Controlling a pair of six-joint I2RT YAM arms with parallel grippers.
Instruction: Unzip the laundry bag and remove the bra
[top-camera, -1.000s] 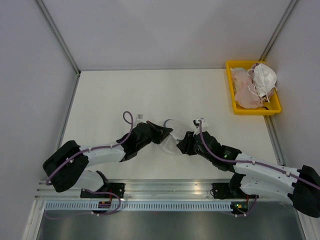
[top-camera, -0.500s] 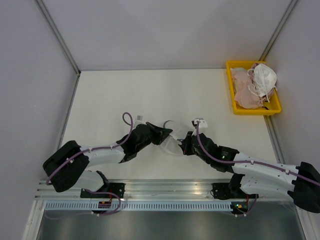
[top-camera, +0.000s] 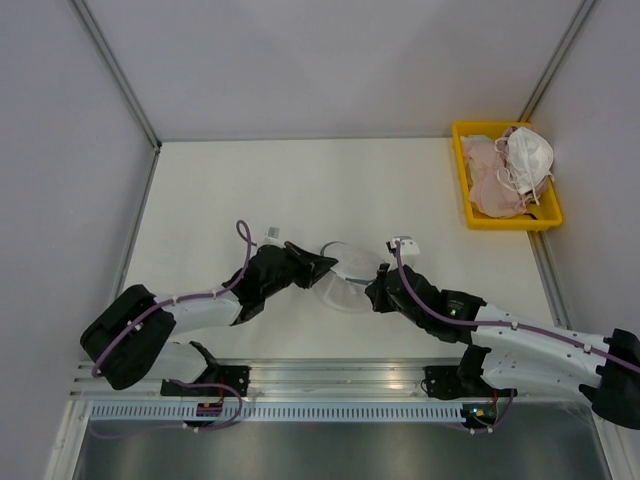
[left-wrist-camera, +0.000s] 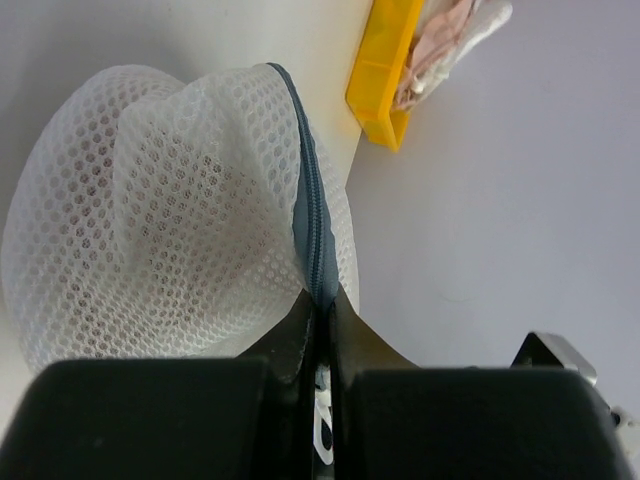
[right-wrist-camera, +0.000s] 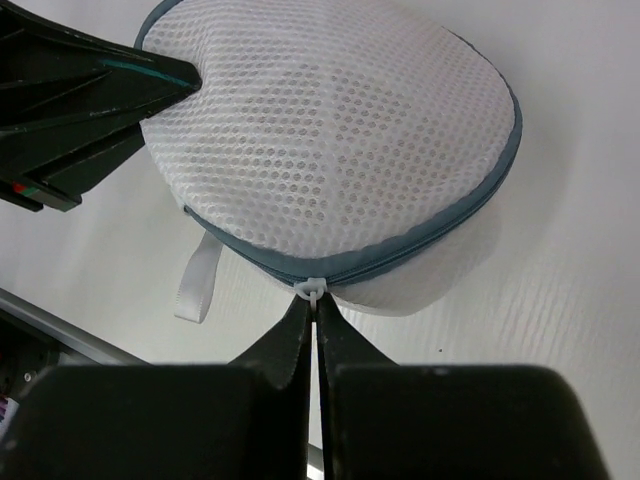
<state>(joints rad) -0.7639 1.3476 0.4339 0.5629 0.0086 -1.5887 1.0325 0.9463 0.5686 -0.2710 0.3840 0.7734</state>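
The laundry bag, a white mesh dome with a grey-blue zipper rim, lies on the table between both grippers. My left gripper is shut on the bag's zipper rim. My right gripper is shut on the small white zipper pull at the bag's near edge. In the right wrist view the bag is domed and its zipper line looks closed on both sides of the pull. The bra is inside, seen only as a faint pinkish tone through the mesh.
A yellow tray at the far right holds pale pink garments and a white cupped item. A white ribbon loop hangs from the bag's rim. Grey walls bound the table on the left, back and right.
The left arm has drawn back to the left and the right gripper has edged right, so more of the bag shows between them. The left grip has held, and the right gripper has shut.
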